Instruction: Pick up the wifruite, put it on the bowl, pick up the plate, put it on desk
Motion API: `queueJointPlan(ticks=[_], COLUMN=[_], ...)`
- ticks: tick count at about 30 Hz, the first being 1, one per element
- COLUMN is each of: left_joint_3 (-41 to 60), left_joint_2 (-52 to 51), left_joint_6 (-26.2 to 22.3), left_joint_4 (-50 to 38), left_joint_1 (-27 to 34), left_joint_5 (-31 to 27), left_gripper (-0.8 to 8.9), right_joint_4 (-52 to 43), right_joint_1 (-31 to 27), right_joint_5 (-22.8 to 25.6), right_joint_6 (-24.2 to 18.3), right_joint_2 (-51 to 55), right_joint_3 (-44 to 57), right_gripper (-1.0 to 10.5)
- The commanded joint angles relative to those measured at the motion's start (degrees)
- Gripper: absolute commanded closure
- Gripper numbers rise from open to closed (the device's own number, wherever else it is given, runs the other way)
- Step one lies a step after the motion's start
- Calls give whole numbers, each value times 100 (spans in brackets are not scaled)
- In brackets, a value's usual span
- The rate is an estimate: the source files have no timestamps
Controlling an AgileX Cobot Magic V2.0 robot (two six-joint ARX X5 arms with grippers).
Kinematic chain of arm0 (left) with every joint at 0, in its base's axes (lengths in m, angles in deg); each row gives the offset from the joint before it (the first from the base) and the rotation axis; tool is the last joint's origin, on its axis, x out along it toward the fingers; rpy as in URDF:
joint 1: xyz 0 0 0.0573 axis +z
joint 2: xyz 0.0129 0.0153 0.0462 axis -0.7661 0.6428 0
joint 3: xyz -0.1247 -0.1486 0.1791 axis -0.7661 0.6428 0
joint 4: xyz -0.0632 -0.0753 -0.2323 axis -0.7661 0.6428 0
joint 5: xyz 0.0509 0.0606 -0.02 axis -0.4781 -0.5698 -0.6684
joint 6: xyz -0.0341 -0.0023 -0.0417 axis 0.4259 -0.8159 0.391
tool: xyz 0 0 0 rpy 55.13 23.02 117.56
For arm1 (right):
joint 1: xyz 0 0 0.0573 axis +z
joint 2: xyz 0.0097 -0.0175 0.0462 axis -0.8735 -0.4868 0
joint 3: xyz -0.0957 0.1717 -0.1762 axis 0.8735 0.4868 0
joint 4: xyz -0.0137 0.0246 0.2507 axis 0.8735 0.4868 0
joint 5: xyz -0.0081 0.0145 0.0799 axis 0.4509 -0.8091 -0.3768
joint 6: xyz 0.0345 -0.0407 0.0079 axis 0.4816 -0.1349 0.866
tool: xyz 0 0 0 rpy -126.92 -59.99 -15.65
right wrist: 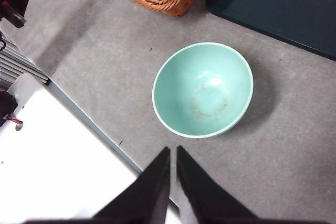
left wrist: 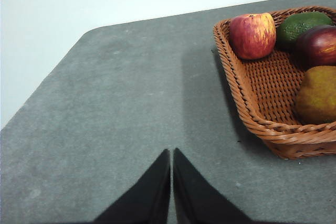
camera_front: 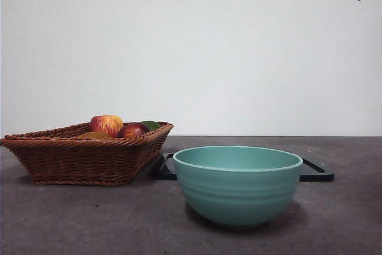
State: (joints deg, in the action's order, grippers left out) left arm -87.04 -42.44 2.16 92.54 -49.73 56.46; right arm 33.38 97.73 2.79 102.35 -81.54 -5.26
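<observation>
Starting at the left: the left gripper (left wrist: 171, 192) hangs above bare desk (left wrist: 121, 103) just beside the wicker basket (camera_front: 83, 156), jaws pressed together and holding nothing. The tan-brown fruit (left wrist: 316, 94) lies in the basket's near corner alongside the apple (left wrist: 252, 35), untouched, so the first pick is not yet begun. The teal bowl (camera_front: 237, 184) sits empty and upright in front of the dark tray (camera_front: 316, 171), likely placed for an easy drop; the right gripper (right wrist: 173, 182) waits high up, off to the right of it, jaws likewise closed and empty.

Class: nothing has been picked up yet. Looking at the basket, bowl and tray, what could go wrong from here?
1. The wifruite lies close beside the dark red fruit in the wicker basket, so the left hand might nudge or grab the wrong fruit.
2. The bowl stands just in front of the dark tray, so lifting the tray could knock it.
</observation>
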Motion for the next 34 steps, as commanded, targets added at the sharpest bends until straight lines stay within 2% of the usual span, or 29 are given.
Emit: queueJointPlan(ticks=[1, 13, 15, 19, 21, 27, 34], left_joint_3=[70, 70, 70, 70, 70, 70, 70], left_joint_2=[-11, -11, -11, -11, -11, -11, -11], left_joint_6=[7, 7, 7, 7, 7, 7, 7], left_joint_4=[151, 151, 151, 151, 151, 151, 151], left_joint_1=[13, 13, 13, 13, 13, 13, 13], left_joint_5=[-31, -31, -31, -31, -31, -31, -31], left_gripper=[806, 806, 806, 806, 806, 806, 806], right_joint_4=[-55, -68, -223, -990, -1344, -2199, -3289], right_joint_1=[50, 50, 50, -83, -315, -1561, -2933], right_joint_5=[0, 4, 66, 804, 1064, 1097, 1102], right_joint_6=[-50, -61, -186, -549, -566, -680, -1283], right_joint_2=[-26, -20, -15, 70, 153, 680, 1720], right_joint_3=[-101, -101, -101, -76, -55, 378, 1478], right_gripper=[933, 933, 933, 933, 933, 933, 933])
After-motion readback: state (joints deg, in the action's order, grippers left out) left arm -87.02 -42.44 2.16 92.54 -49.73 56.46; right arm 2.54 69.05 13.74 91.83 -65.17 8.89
